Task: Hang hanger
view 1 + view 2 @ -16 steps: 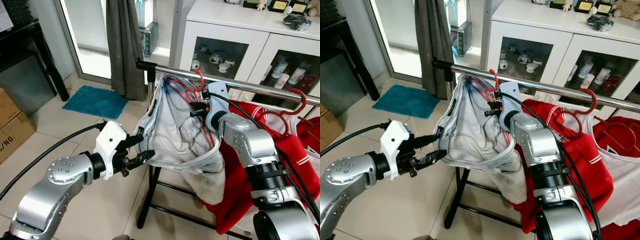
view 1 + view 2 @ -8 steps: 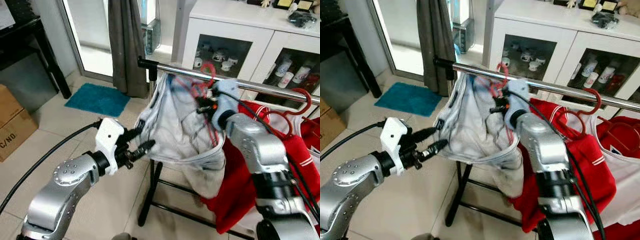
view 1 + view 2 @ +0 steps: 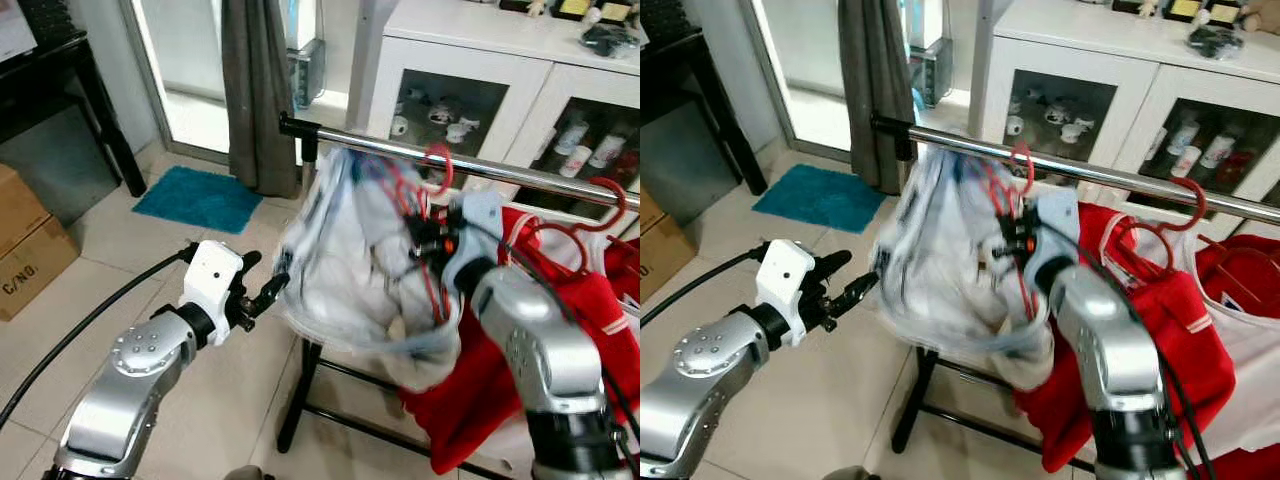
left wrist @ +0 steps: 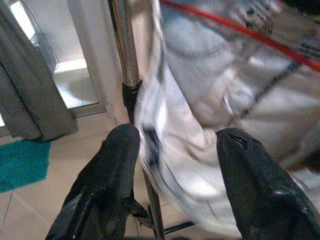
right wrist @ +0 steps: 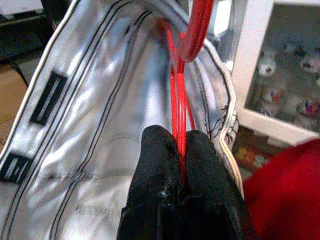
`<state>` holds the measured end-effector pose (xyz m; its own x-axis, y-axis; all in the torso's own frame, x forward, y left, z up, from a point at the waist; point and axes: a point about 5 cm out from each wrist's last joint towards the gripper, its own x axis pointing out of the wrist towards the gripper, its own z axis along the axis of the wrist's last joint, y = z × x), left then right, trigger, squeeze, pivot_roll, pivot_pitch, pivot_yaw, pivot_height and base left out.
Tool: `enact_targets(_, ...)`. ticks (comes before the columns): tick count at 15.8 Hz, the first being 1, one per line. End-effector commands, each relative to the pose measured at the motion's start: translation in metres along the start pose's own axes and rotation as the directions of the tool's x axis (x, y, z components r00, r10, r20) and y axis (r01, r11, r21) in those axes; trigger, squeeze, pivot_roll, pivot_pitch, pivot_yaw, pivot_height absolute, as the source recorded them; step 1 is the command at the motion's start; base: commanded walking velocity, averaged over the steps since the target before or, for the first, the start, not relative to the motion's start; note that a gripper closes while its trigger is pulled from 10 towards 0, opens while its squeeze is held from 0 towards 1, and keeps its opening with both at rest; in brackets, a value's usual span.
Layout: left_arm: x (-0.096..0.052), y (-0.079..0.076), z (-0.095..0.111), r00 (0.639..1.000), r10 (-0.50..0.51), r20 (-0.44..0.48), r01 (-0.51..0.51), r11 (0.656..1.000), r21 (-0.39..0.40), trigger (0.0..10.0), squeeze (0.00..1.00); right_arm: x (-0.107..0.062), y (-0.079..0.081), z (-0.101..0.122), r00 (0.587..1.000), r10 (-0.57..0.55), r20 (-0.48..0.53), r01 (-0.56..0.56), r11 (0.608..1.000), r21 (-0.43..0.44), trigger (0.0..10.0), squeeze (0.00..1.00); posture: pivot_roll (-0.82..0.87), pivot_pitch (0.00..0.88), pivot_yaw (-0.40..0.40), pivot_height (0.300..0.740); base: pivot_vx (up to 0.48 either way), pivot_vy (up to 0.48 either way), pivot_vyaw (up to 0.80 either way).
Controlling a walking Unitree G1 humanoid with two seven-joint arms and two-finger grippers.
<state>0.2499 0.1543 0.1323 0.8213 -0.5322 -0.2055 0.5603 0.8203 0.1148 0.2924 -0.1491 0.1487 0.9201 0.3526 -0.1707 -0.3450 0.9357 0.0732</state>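
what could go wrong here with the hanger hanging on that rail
The right gripper pinches only the thin wire of the red hanger; its hook looks barely at the rail, so letting go early could drop it. The left gripper is open beside the white garment, which might slide off the hanger or snag the red clothes alongside.

The hanger (image 5: 179, 100) is red, the garment (image 5: 100, 125) on it white with thin black stripes, the rug (image 3: 197, 199) teal.
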Motion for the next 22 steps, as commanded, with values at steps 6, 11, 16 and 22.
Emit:
enact_targets(6, 0.002, -0.006, -0.006, 1.0, 0.004, -0.011, -0.004, 1.0, 0.009, 10.0, 0.0, -0.009, 0.011, 0.008, 0.995, 0.003, 0.101, 0.0, 1.0, -0.024, 0.0, 0.0, 0.01, 0.0, -0.017, 0.74, 0.0, 0.0, 0.0)
enact_targets(11, 0.002, -0.005, -0.007, 1.0, 0.01, -0.01, -0.01, 1.0, 0.006, 10.0, 0.0, -0.01, 0.011, 0.001, 0.997, -0.02, 0.07, 0.024, 0.998, -0.058, 0.0, 0.0, 0.01, 0.0, -0.021, 0.74, 0.0, 0.0, 0.0)
enact_targets(16, 0.002, -0.006, -0.007, 1.0, 0.004, -0.01, -0.004, 1.0, 0.006, 10.0, 0.0, -0.011, 0.013, -0.001, 0.997, -0.014, 0.073, 0.019, 0.997, -0.069, 0.0, 0.0, 0.01, 0.0, -0.017, 0.74, 0.0, 0.0, 0.0)
enact_targets(22, 0.003, -0.006, -0.007, 1.0, 0.0, -0.014, 0.0, 1.0, 0.004, 10.0, 0.0, -0.011, 0.013, -0.002, 0.997, -0.01, 0.07, 0.014, 0.998, -0.059, 0.0, 0.0, 0.01, 0.0, -0.017, 0.74, -0.229, 0.0, 0.0)
